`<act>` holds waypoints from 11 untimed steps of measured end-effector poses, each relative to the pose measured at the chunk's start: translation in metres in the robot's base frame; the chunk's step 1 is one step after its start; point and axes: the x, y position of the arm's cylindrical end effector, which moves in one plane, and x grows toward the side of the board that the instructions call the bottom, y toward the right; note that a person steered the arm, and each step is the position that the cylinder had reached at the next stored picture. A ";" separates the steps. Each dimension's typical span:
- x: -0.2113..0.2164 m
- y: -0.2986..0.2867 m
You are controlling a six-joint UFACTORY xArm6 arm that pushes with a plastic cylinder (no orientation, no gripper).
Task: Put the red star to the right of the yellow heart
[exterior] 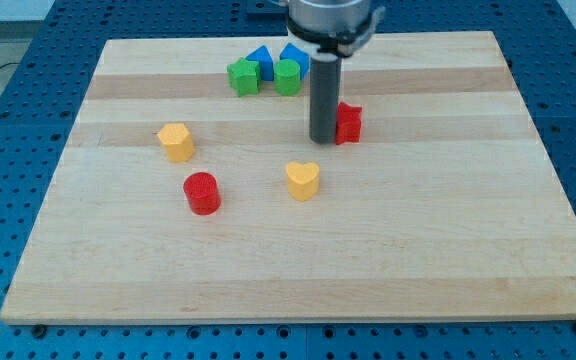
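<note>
Eight blocks lie on the counter (468, 250). Two are red: a red star (349, 122) right of centre and a red cylinder (202, 192) nearer on the left. Two are yellow: a yellow heart (303, 180) near the middle and a yellow hexagon (176, 141) to the left. Two are green, a green star (243, 75) and a green block (287, 76), at the far edge. Two are blue, a blue triangle (260, 56) and a blue block (295, 53), behind them. One rod, one tip: my tip (324, 139).

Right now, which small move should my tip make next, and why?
Probably a short move up around to the red star's far side. My tip stands at the left edge of the red star, which lies above and right of the yellow heart, so it mainly needs to come down.
</note>
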 end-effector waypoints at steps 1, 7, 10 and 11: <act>-0.028 -0.009; 0.002 0.069; 0.110 0.115; 0.100 0.097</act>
